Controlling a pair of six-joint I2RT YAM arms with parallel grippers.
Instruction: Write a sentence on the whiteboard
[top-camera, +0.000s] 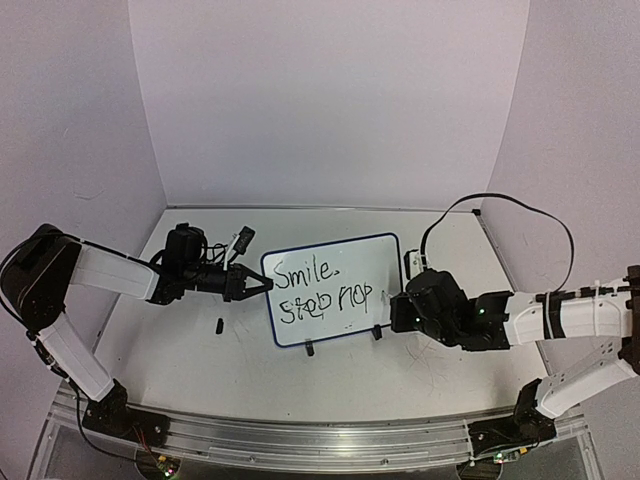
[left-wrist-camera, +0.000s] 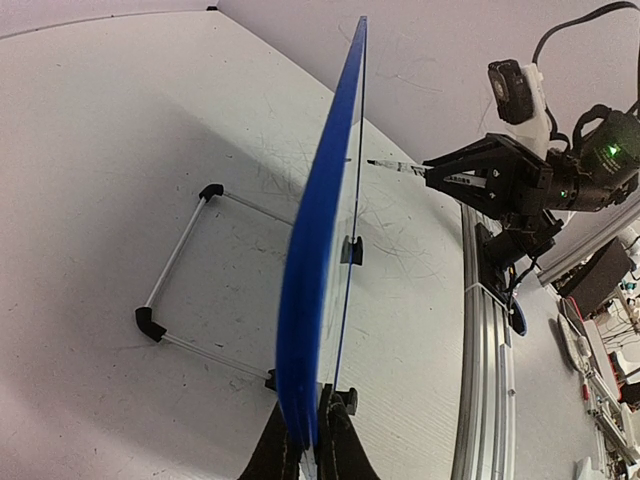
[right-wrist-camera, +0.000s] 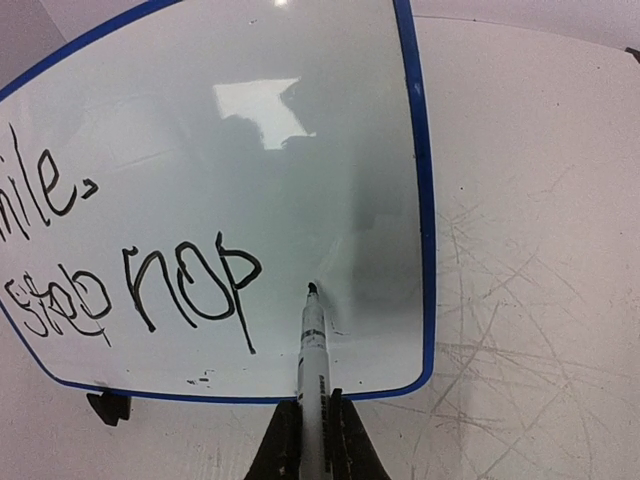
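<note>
Whiteboard (top-camera: 365, 260) upright on surface (top-camera: 300, 370).
Left hand (top-camera: 268, 286) clamped on 9 o'clock rim; right hand (top-camera: 393, 301) pinching marker (right-wrist-camera: 313, 350), tip 3 o'clock of sentence (top-camera: 325, 302).

We see the whiteboard (top-camera: 375, 262) standing mid-table on two black feet, the sentence (top-camera: 318, 288) in two black lines: "Smile." over "Stop nop". Our left gripper (top-camera: 264, 286) pinches its rim at 9 o'clock. Our right gripper (top-camera: 393, 302), at 4 o'clock, points a white marker (top-camera: 384, 297) just past the last letter. A small black piece (top-camera: 219, 324) lies on the table (top-camera: 200, 370) at 8 o'clock.
</note>
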